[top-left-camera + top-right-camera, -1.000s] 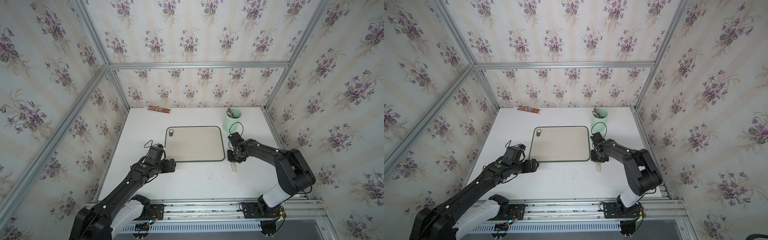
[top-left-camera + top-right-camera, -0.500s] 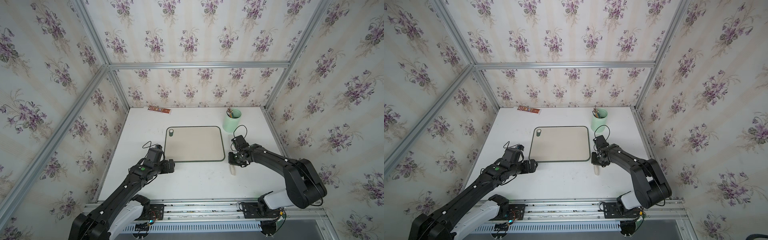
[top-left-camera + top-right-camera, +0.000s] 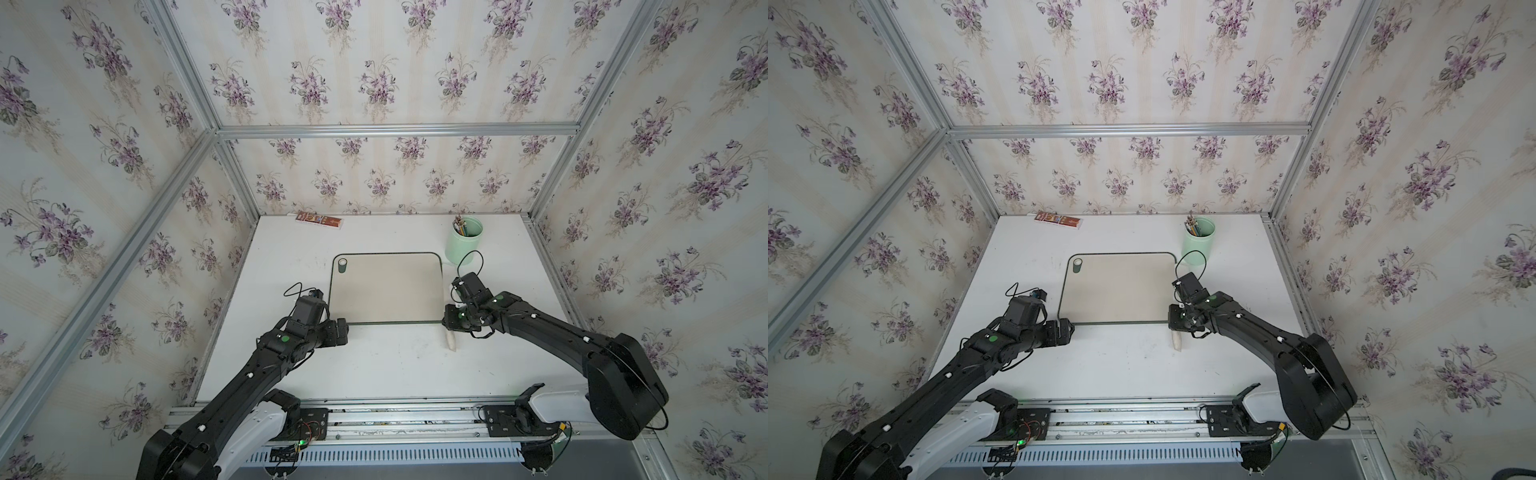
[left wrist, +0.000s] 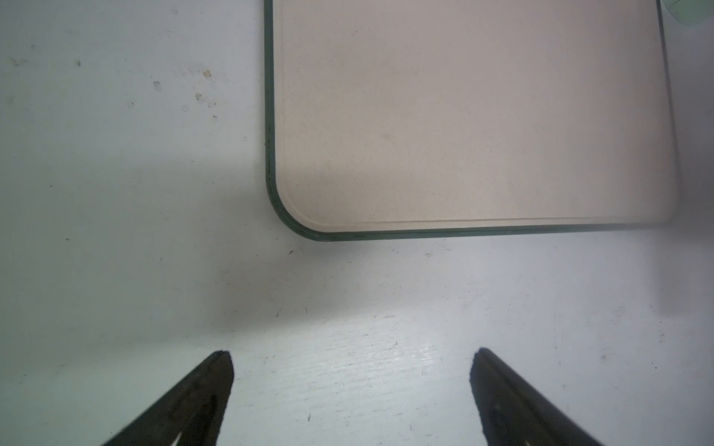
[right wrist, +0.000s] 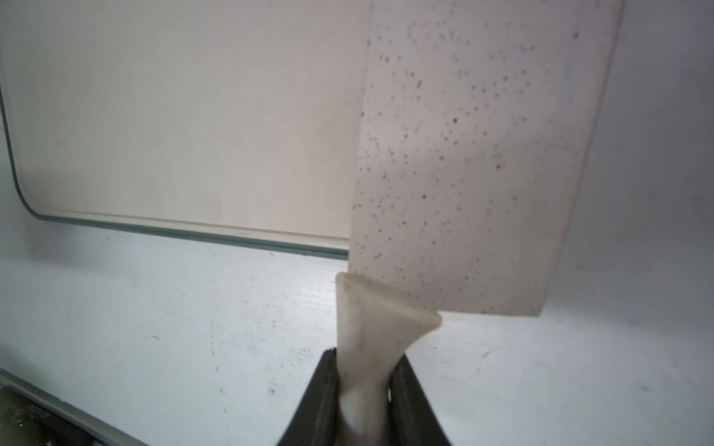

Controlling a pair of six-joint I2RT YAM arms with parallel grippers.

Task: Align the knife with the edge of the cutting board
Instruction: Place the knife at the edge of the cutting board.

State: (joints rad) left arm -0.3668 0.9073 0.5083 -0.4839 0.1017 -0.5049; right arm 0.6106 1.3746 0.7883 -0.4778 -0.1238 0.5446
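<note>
- Gripping the knife by its handle, our right gripper is clamped tight; the blade runs away from it, slightly skewed, covering the right edge of the cutting board.
- Our left gripper gapes empty off the near left corner; we judge the right arm nearer.

Knife at cutting board right edge; cup behind.

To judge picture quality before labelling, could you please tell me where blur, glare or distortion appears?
Both top views: evenly lit and sharp, with wide-angle perspective splaying the frame rails. Left wrist view: the cutting board blurs at one corner; glare streaks the table. Right wrist view: the knife blade is close and soft, its specks smeared.
</note>
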